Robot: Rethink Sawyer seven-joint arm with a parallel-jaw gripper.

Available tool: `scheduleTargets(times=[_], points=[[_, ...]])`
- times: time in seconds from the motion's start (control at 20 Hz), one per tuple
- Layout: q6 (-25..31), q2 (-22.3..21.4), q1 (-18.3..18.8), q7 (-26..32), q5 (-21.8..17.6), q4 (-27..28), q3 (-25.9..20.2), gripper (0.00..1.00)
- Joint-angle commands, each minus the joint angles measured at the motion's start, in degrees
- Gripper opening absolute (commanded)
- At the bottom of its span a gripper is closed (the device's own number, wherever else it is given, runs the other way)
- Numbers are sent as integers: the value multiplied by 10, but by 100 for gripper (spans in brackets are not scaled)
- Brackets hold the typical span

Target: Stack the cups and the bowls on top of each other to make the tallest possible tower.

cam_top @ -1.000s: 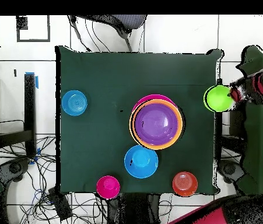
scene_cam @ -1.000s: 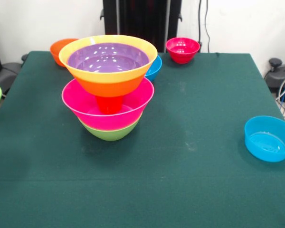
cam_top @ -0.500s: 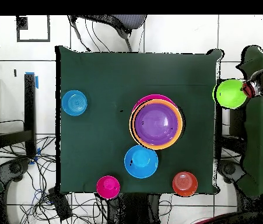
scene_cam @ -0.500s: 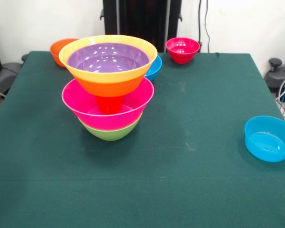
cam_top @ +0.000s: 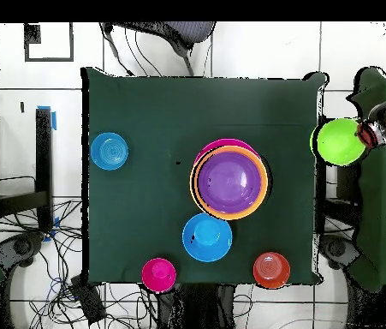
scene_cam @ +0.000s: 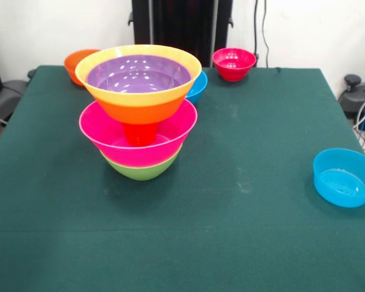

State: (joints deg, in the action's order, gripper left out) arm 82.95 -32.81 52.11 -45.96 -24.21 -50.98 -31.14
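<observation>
The tower stands left of the table's middle: a green bowl lowest, a pink bowl in it, an upturned red cup, then a large orange bowl with a purple bowl nested inside. From overhead the tower shows purple ringed by orange and pink. Loose bowls lie around it: blue at the right, blue behind the tower, red and orange at the far edge. The front view doesn't show the gripper.
In the overhead view the gripper holds a bright green bowl just past the table's right edge. The dark green cloth covers the whole table. Cables and chair parts lie around the table.
The gripper has drawn the bright green bowl further off the table's side; it left the front view's left edge. The tower and loose bowls have not moved.
</observation>
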Motion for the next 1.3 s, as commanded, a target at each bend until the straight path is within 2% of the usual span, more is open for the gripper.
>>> scheduleTargets(times=[0.05, 0.4, 0.75, 1.0, 1.3], points=[[18, -60, -42, -52, 17, -138, 32, 0], [24, -121, -48, -85, 49, -198, 52, 0], [54, -177, -58, -91, 76, -219, 71, 0], [59, -191, -60, -87, 85, -223, 79, 0], [17, -201, -71, -107, 102, -263, 94, 0]])
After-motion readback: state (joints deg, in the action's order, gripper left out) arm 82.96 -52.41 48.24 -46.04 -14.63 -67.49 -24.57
